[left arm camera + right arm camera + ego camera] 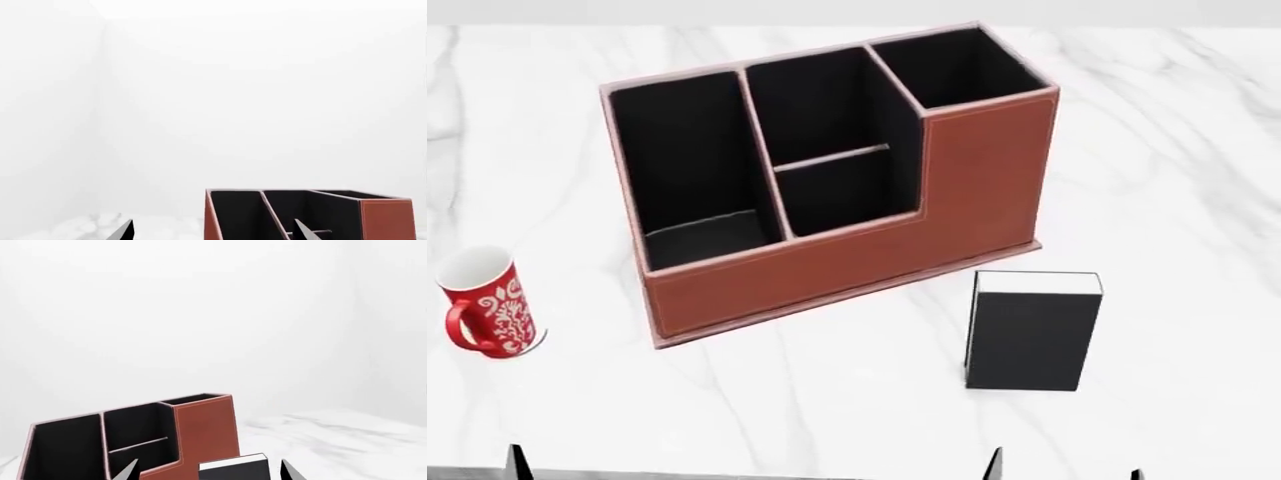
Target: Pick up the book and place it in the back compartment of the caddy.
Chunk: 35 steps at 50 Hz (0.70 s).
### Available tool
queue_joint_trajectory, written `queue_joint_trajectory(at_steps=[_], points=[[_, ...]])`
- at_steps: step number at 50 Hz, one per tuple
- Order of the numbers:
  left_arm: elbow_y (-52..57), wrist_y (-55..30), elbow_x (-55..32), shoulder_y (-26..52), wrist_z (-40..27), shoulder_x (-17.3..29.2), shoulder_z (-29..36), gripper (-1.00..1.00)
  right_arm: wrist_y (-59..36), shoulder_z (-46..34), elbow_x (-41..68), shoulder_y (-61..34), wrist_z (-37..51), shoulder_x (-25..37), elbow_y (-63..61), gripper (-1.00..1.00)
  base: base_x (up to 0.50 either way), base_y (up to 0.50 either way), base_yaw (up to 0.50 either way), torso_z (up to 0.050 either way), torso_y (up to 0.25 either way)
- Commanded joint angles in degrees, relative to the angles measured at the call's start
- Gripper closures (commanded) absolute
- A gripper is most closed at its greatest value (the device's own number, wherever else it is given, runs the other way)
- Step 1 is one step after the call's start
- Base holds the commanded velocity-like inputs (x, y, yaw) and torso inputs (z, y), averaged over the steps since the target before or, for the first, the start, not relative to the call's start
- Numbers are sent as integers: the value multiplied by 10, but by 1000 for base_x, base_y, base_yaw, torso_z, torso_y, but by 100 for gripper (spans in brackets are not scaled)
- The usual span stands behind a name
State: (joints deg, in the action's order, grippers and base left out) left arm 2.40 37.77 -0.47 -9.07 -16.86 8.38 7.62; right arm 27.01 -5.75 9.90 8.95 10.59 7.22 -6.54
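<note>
The black book [1030, 330] with white page edges stands upright on the marble table, just right of and in front of the reddish-brown caddy [868, 255]. The caddy's front compartment [843, 195] is the small black-lined cell between the thin divider and the low brown wall. My right gripper [209, 473] is open, low and short of the book [233, 470], which shows between its fingertips; the caddy [203, 430] stands beyond. My left gripper [215, 235] is open and empty, facing the caddy's end [387, 217]. Only dark fingertips [518, 462] show at the head view's bottom edge.
A red-and-white mug [487, 305] stands on the table left of the caddy. The white marble tabletop [1174, 150] stretches round everything, with a plain white wall behind.
</note>
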Motion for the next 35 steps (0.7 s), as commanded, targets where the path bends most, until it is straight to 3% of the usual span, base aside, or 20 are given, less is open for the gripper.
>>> queue_joint_trajectory(at_steps=[1, 19, 35], points=[[0, -1, -3, 1, -5, 5, 5, -100, 1, -5, 2, -1, 8, 5, 0, -100, 0, -203, 0, 0, 0], [1, -3, -4, 2, -13, 11, 13, -100, 8, -13, 6, -2, 16, 13, 3, -100, 0, -197, 0, 0, 0], [2, -3, -5, 2, -19, 17, 19, -100, 42, -25, 9, 11, 9, 23, -4, -100, 17, -4, 0, 0, 0]])
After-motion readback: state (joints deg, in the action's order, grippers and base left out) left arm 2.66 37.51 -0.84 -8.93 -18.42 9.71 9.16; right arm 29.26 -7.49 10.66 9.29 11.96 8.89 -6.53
